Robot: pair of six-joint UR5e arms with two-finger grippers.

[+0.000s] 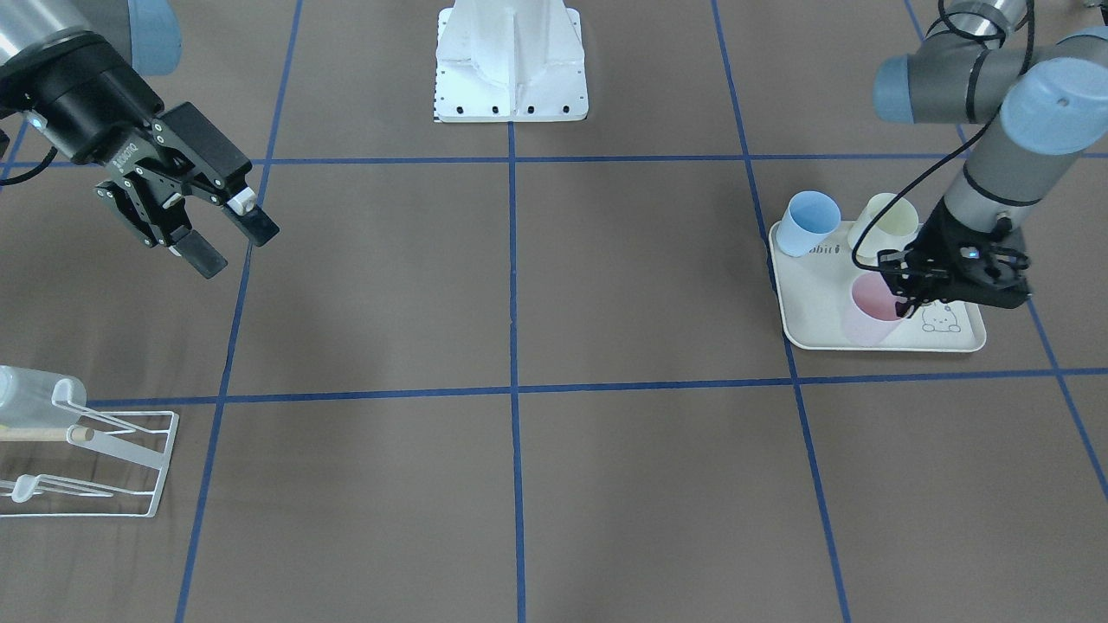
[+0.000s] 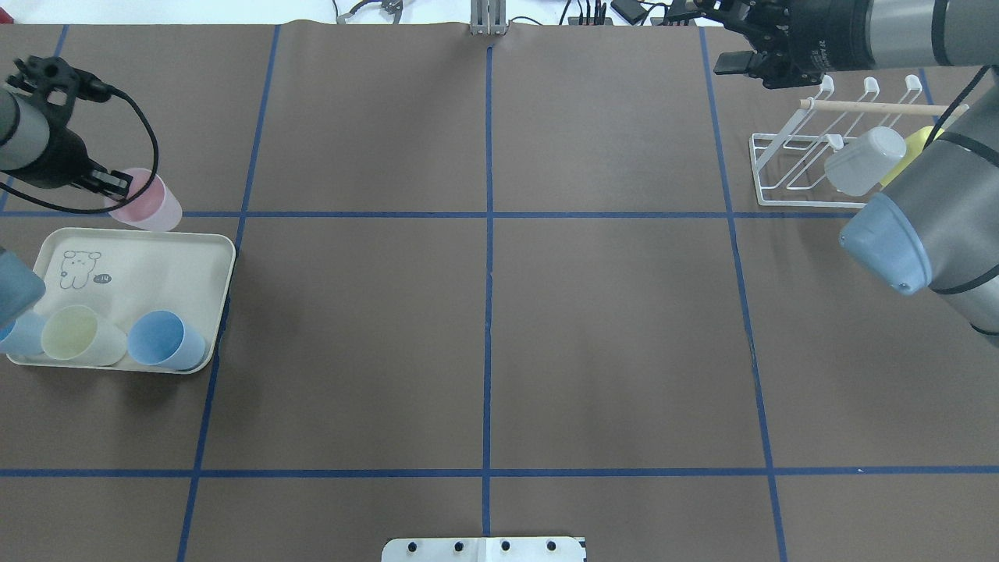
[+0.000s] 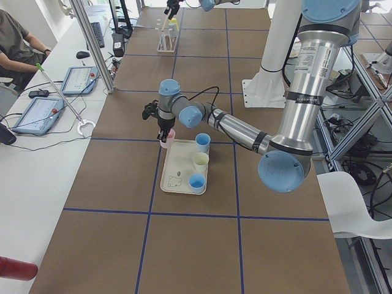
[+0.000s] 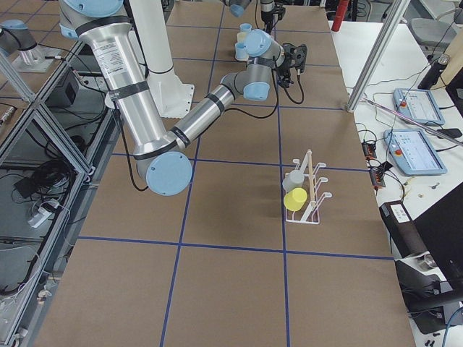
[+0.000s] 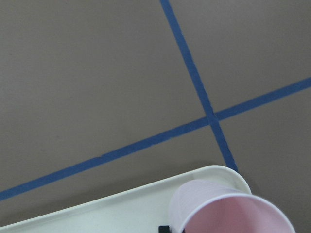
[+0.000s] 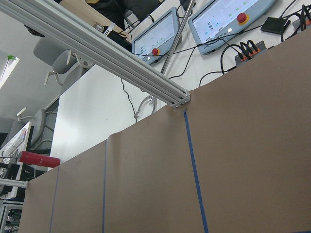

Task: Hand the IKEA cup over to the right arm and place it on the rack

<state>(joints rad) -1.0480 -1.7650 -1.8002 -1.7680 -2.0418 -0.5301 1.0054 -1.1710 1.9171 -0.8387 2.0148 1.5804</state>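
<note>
A pink cup (image 1: 868,318) is at the near corner of the cream rabbit-printed tray (image 1: 874,344). My left gripper (image 1: 905,299) is shut on its rim, one finger inside the cup. In the left wrist view the pink cup (image 5: 228,211) sits over the tray's corner (image 5: 146,200). The white wire rack (image 2: 812,204) with its wooden rod (image 2: 874,104) stands at the right and holds a grey cup (image 2: 862,160) and a yellow cup (image 2: 915,144). My right gripper (image 1: 234,244) is open and empty, above the table beside the rack (image 1: 166,463).
A blue cup (image 1: 810,221) and a cream cup (image 1: 885,220) stand on the tray's far side. Another blue cup (image 2: 19,332) is partly hidden under my left arm. The robot's white base (image 1: 511,65) is at the table's back edge.
</note>
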